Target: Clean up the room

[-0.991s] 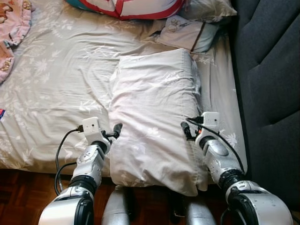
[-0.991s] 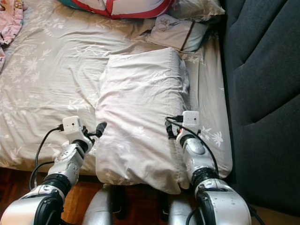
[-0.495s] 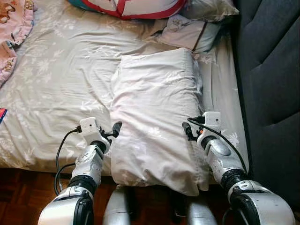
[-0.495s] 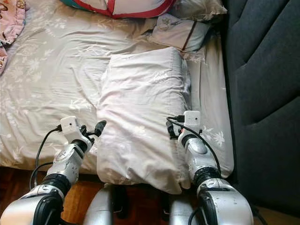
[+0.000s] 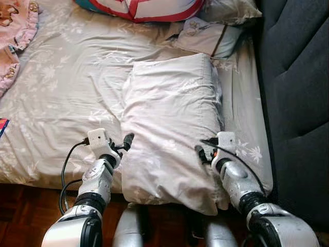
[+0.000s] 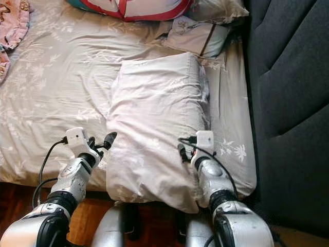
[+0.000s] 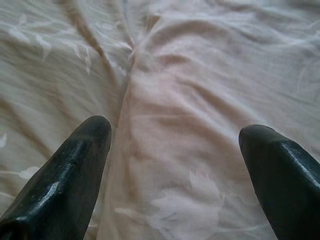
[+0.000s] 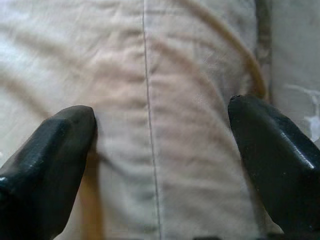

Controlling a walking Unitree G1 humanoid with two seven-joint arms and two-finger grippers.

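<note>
looking down from the head camera, i see a large pale pillow (image 5: pixel 169 128) lying lengthwise on the bed (image 5: pixel 61 92), its near end hanging a little over the mattress edge above the wooden floor (image 5: pixel 20 216). my left gripper (image 5: pixel 127 140) sits at the pillow's left edge, fingers spread apart; in the left wrist view the two black fingertips (image 7: pixel 75 165) straddle the seam where pillow meets the floral sheet, with nothing between them. my right gripper (image 5: pixel 202 152) rests on the pillow's right side near its lower corner, also spread wide; the right wrist view shows its fingertips (image 8: pixel 50 160) over the pillowcase, a stitched seam running between them, not clamped on the cloth. further up the bed a smaller pillow (image 5: pixel 205 36) lies by the dark upholstered headboard (image 5: pixel 293 77), beside a red-trimmed cushion (image 5: pixel 139 7). pink clothing (image 5: pixel 13 36) lies at the bed's far left.
</note>
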